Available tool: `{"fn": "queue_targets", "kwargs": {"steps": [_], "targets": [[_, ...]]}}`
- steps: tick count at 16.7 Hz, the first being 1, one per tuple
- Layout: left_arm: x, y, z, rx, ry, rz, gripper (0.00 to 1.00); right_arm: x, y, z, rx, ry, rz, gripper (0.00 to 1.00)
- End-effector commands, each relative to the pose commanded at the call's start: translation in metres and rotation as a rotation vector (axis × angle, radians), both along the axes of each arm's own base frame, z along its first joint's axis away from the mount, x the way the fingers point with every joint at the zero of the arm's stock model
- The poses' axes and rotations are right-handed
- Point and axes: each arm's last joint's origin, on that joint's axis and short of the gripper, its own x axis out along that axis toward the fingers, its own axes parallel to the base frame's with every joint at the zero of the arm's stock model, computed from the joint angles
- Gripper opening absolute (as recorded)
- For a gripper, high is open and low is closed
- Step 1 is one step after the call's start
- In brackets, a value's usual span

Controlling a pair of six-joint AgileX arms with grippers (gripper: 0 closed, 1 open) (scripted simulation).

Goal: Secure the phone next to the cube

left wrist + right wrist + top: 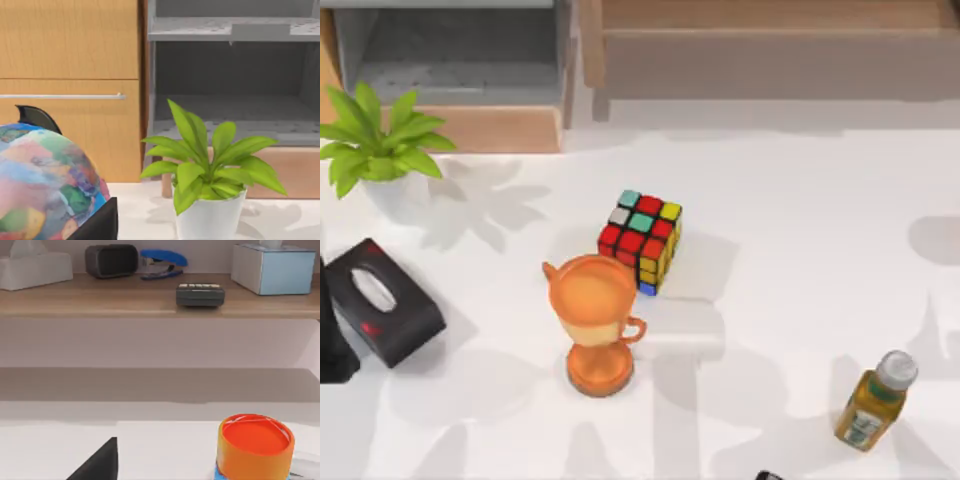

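The cube [642,240], a black-framed puzzle with red, yellow, teal and grey stickers, sits on the white table just behind centre. The phone is out of view. A small dark sliver [767,476] pokes in at the table's front edge; I cannot tell what it is. My left arm [332,330] is parked at the table's left edge, beside the black tissue box. A dark wedge of my left gripper [97,225] shows in the left wrist view, and a like wedge of my right gripper [97,462] in the right wrist view. Neither holds anything that I can see.
An orange trophy cup [597,320] stands right in front of the cube, nearly touching it. A black tissue box [382,300] lies at the left, a potted plant [375,140] at the back left, a juice bottle [875,400] at the front right. Shelves line the back.
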Motion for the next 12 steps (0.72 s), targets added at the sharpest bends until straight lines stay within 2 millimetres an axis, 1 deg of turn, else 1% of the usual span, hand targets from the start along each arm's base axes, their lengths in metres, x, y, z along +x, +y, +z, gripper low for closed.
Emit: {"fn": "queue_targets", "kwargs": {"steps": [3, 6, 9, 12], "targets": [[0.000, 0.000, 0.000, 0.000, 0.000, 0.000, 1.00, 0.000, 0.000, 0.002, -0.002, 0.007, -0.005, 1.00], [0.000, 0.000, 0.000, 0.000, 0.000, 0.000, 1.00, 0.002, -0.004, 0.016, -0.020, 0.077, -0.039, 1.00], [0.000, 0.000, 0.000, 0.000, 0.000, 0.000, 1.00, 0.012, -0.011, 0.036, -0.042, 0.234, -0.091, 1.00], [0.000, 0.000, 0.000, 0.000, 0.000, 0.000, 1.00, 0.036, -0.024, 0.051, -0.050, 0.478, -0.146, 1.00]]}}
